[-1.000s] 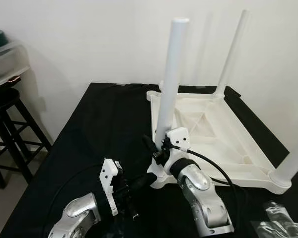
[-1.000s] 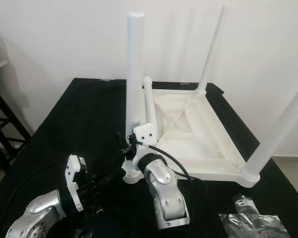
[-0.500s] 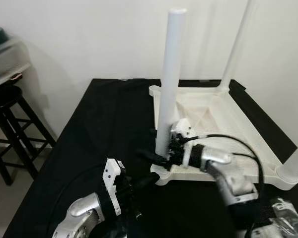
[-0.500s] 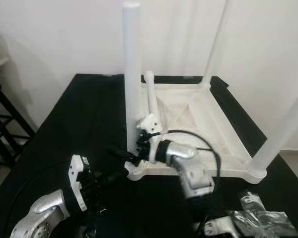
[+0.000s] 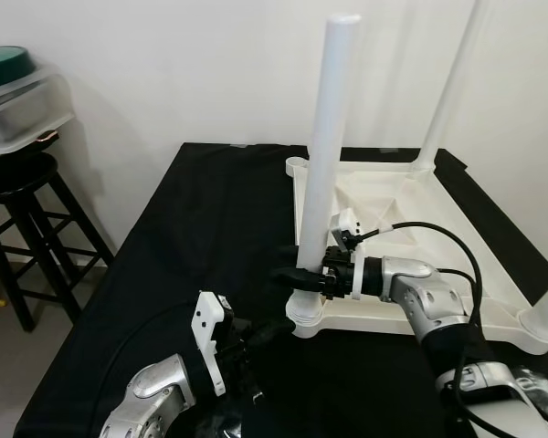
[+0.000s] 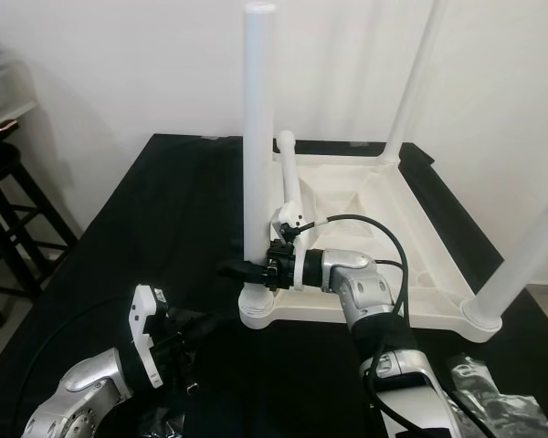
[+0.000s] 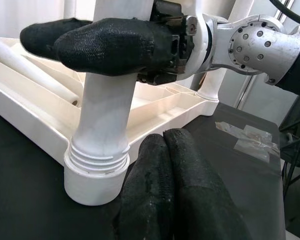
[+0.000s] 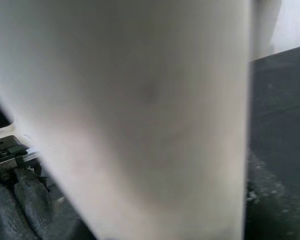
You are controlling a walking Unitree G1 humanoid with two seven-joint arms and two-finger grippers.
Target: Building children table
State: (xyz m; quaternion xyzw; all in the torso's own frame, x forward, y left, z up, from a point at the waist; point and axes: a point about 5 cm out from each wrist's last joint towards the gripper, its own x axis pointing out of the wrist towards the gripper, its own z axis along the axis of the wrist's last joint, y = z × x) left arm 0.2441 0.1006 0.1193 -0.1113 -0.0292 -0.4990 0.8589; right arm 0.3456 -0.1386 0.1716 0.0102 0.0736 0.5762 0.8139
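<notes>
Children's table top (image 5: 411,228), white, lies upside down on the black table (image 5: 192,237), toward its 3 o'clock half. Legs counted: three upright in corner sockets, a fourth lying loose (image 6: 289,178) along the top's 9 o'clock rail.

Near-corner leg (image 5: 324,155) stands at the top's 7 o'clock corner, its threaded base sitting in the socket (image 7: 95,175). My right gripper (image 5: 297,274) reaches in from 3 o'clock, fingers (image 7: 105,45) pinching this leg just above the socket. In the right wrist view the leg (image 8: 140,120) is a pale blur up close.

My left gripper (image 5: 269,330) sits low at 7 o'clock of the socket, fingers (image 7: 165,190) pressed together, holding nothing, tips just beside the socket but apart from it.

Open black surface runs from 9 to 12 o'clock of the top. One stool (image 5: 23,192) stands past the table's 9 o'clock edge, carrying a clear bin (image 5: 23,100). Crumpled plastic bags (image 6: 493,401) lie at the 5 o'clock corner.
</notes>
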